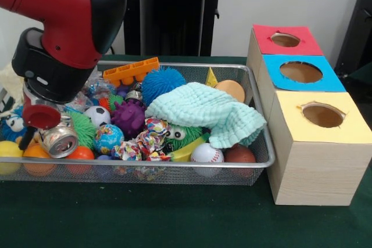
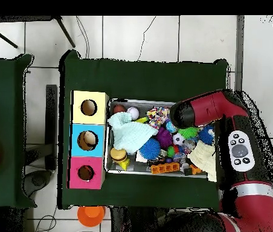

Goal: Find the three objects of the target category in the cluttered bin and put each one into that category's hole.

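Dark green desk [image 1: 174, 219] under everything, pale wall behind; wire-mesh bin [image 1: 174, 173] set across the middle of the desk, heaped full; three wooden boxes in a row just beside one end of the bin, running from the desk's front edge toward the back, each with a round hole on top: yellow box [image 1: 314, 166], blue box [image 1: 273, 82], red box [image 1: 261, 36].

End effector [image 1: 36, 121] down at the bin's opposite end, well apart from the boxes, low over a crushed drink can [image 1: 59, 141] and some orange balls [image 1: 38, 154]; buried under the arm in the overhead view and crowded by clutter in the front view, so cannot tell whether spread, closed, or holding anything; possibly touching the can.

Target category not marked anywhere, so candidates only guessed: baseball [image 1: 207, 153], soccer ball [image 1: 97, 115], globe ball [image 1: 108, 137], blue spiky ball [image 1: 163, 82], purple spiky toy [image 1: 129, 117]; more probably hidden beneath the teal cloth [image 1: 203, 111] draped over the end nearest the boxes.

Risks from here, as judgement: round toys rolling off under a light or off-centre pinch; neighbours dragged along or spilled over the low rim, given how tightly packed; cloth snagged and lifted with a pick; long carry across the whole bin, with a loose grasp dropping the piece short of the holes; wrong hole chosen, the three lying close together.
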Available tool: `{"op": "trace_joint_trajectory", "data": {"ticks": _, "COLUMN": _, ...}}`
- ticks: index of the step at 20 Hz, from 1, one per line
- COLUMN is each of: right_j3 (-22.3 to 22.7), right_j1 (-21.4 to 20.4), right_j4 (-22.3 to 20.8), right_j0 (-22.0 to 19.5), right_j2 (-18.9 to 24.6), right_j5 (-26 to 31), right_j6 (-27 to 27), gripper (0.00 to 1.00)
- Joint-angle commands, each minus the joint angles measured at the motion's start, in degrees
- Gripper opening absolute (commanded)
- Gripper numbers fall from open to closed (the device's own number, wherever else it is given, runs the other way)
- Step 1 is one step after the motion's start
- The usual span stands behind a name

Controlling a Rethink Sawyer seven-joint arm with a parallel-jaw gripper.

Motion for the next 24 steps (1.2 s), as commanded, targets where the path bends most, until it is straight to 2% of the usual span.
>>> {"op": "trace_joint_trajectory", "data": {"ticks": 1, "right_j3": -2.3, "right_j1": 3.0, "right_j4": -4.7, "right_j0": 1.8, "right_j2": -2.3, "right_j5": -2.4, "right_j6": 0.7, "gripper": 1.00}}
{"op": "trace_joint_trajectory", "data": {"ticks": 11, "right_j3": -3.3, "right_j1": 5.1, "right_j4": -3.8, "right_j0": 3.1, "right_j2": -5.6, "right_j5": 0.3, "right_j6": 0.7, "gripper": 1.00}}
{"op": "trace_joint_trajectory", "data": {"ticks": 16, "right_j3": -3.2, "right_j1": 4.8, "right_j4": -2.9, "right_j0": 3.3, "right_j2": -6.8, "right_j5": 1.1, "right_j6": -0.4, "gripper": 1.00}}
{"op": "trace_joint_trajectory", "data": {"ticks": 24, "right_j3": -1.3, "right_j1": 4.0, "right_j4": 2.5, "right_j0": 0.7, "right_j2": -5.2, "right_j5": 3.9, "right_j6": -5.4, "gripper": 1.00}}
